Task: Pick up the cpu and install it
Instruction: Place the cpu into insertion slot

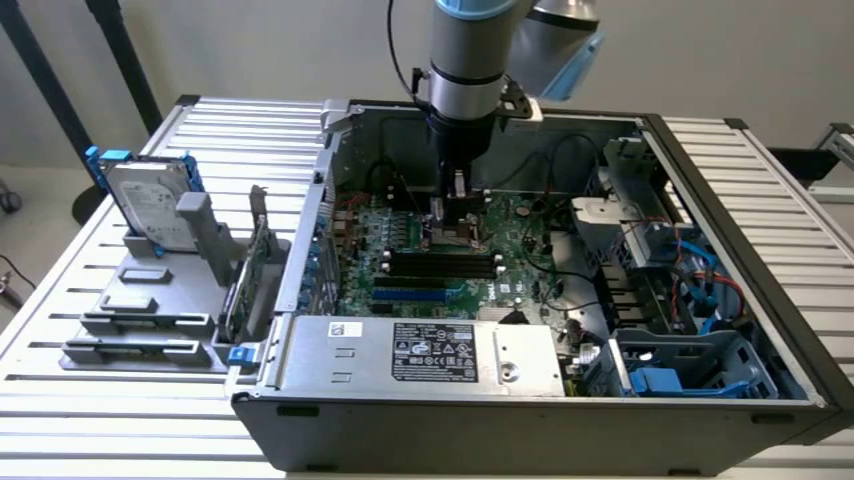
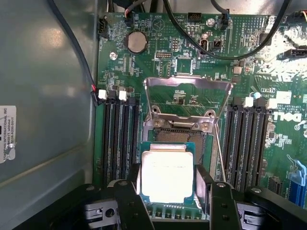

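The arm reaches down into the open case (image 1: pixel 441 425) on the slatted tabletop (image 1: pixel 54 300), with the gripper (image 1: pixel 451 208) low over the middle of the motherboard (image 1: pixel 514 240). In the wrist view the gripper (image 2: pixel 169 189) has its black fingers (image 2: pixel 135 191) set against two opposite edges of the cpu (image 2: pixel 167 173), grasping it with the silver top facing up. The cpu sits just over the socket (image 2: pixel 184 135), covering the nearer part, while a strip of the contact field shows beyond it. The load plate (image 2: pixel 187 96) stands flipped open on the far side. Memory slots (image 2: pixel 120 139) flank the socket. A hard drive (image 1: pixel 144 205) stands in a rack at the exterior view's left.
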You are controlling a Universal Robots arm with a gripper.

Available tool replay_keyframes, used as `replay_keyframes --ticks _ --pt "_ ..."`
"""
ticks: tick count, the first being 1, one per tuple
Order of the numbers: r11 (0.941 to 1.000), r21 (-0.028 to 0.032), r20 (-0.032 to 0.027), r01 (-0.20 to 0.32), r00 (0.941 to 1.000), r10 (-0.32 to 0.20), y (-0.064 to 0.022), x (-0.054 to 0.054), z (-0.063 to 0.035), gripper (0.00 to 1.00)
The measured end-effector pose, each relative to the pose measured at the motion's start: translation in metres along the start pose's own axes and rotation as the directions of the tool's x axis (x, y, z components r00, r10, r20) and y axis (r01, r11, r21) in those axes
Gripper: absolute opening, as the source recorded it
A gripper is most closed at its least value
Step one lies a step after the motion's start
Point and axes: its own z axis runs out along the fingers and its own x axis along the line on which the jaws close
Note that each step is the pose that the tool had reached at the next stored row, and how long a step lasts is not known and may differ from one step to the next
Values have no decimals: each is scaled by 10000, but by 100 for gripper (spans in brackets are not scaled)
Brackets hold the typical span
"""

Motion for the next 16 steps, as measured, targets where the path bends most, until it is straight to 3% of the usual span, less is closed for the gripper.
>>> replay_keyframes --ticks 5,10,13,15,16 --pt "9997 -29 58 -240 9997 241 -3 -25 3 54" --pt "9989 -104 235 -458 9987 460 -5 -42 4 54" --pt "9984 -191 308 -534 9981 540 -10 -48 6 54" --pt "9980 -305 353 -547 9978 558 -27 -48 9 54" --pt "9979 -334 358 -559 9977 571 -37 -48 10 54"
